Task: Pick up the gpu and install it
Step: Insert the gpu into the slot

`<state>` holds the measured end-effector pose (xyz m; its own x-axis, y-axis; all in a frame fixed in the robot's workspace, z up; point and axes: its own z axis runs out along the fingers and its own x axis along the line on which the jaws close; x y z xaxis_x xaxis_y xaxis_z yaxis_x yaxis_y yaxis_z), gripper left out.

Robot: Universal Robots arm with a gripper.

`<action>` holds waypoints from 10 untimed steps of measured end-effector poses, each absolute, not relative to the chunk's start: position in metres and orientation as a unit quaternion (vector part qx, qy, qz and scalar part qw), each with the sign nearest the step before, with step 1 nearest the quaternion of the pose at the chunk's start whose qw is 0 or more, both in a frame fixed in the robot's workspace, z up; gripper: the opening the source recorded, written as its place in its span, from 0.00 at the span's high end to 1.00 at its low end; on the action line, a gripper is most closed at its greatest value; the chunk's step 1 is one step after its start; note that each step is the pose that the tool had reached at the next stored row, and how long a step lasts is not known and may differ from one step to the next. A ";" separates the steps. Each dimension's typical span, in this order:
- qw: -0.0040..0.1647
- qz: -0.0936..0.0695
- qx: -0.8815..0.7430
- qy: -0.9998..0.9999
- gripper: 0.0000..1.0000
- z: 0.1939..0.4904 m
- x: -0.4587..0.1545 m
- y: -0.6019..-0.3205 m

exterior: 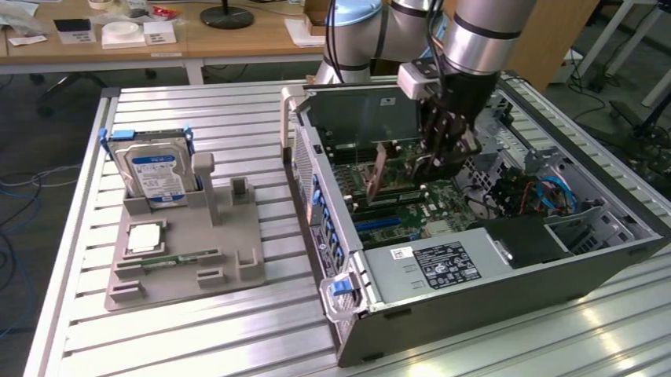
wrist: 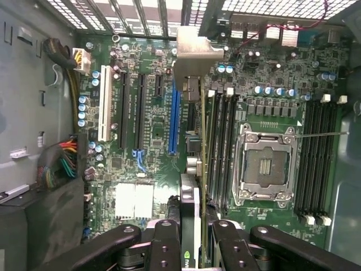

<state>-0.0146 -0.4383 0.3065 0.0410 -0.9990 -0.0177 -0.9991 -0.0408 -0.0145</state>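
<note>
a robotics lab: robot arm [exterior: 482, 31] over a slotted aluminium bench [exterior: 210, 338], open computer case [exterior: 472, 314], wooden desks [exterior: 241, 43] behind.

No words legible
Green logo on the gpu [wrist: 189, 209] inside the computer case [exterior: 493, 308]; power supply [exterior: 445, 263] label inside and hard drive [exterior: 157, 169] label beside it unreadable.

Bright, even light from above in the exterior view, with white glare streaks on the slatted table [exterior: 210, 338] and mild shadow inside the computer case [exterior: 493, 306]. In the wrist view, softly lit motherboard [wrist: 146, 141], washed-out vent grille [wrist: 113, 11].
</note>
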 end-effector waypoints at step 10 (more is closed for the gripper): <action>0.011 0.001 -0.721 0.692 0.73 0.300 -0.022 -0.440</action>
<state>-0.0220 -0.4405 0.3002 0.0409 -0.9990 -0.0177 -0.9991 -0.0407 -0.0144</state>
